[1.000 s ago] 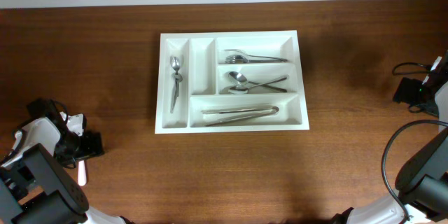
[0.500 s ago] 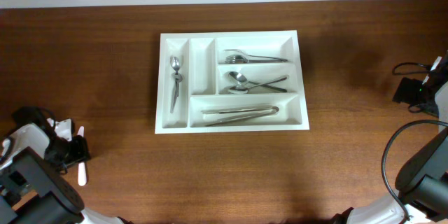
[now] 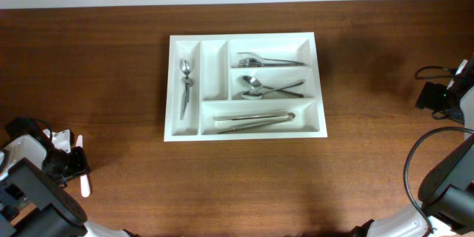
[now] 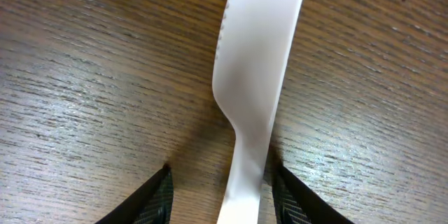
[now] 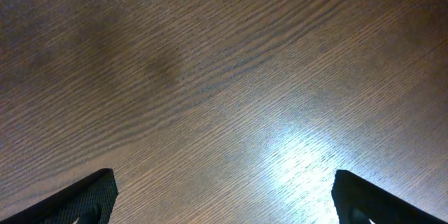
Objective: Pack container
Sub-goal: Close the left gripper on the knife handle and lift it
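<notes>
Left wrist view shows the left gripper [image 4: 220, 197] standing half-wide astride the handle of a white plastic knife [image 4: 255, 77] lying flat on the worktop [image 4: 84, 77]. One finger looks to touch the handle and the other is apart, so nothing is gripped yet. The right gripper [image 5: 224, 199] is spread wide over bare wood, holding nothing.

Overhead, the container [image 3: 244, 38] sits mid-worktop, well apart from both. Packing looks nearly done:
- Metal cutlery [image 3: 184, 81], a spoon among it, lies in the far-left upright compartment.
- Forks [image 3: 270, 62] lie in the top long compartment.
- Spoons [image 3: 259, 87] lie in the middle one.
- Long tongs-like pieces [image 3: 255, 121] lie in the bottom one.

The second upright compartment [image 3: 214, 70] is empty. The knife probably remains to go in.
</notes>
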Action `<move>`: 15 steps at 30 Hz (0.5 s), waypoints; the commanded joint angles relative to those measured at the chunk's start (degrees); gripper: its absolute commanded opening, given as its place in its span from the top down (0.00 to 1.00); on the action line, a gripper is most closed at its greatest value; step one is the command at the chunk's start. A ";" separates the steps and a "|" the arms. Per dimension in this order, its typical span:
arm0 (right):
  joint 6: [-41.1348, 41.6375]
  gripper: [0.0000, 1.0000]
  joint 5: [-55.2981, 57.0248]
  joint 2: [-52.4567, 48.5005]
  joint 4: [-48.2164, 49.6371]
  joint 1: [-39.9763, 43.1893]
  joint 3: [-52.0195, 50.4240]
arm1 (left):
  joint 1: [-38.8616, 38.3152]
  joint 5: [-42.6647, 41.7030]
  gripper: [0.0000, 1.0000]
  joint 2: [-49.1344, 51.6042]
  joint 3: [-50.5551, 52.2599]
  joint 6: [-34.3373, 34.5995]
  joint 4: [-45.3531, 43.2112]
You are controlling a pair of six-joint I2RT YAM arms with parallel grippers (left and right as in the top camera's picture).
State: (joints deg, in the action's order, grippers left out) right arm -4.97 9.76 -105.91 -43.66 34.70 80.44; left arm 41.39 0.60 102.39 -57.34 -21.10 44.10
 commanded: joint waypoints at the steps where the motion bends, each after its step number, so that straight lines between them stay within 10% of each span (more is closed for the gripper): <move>1: -0.17 0.01 0.07 0.63 0.00 -0.17 -0.42 | 0.26 -4.04 0.53 2.62 1.07 -3.28 -0.26; 15: -0.15 0.02 0.07 0.63 -0.02 -0.17 -0.42 | 0.26 -4.07 0.85 2.62 1.05 -3.23 -1.64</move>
State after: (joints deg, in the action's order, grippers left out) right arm -4.97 9.76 -105.91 -43.66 34.70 80.44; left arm 41.65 0.05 102.39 -57.34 -23.59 42.78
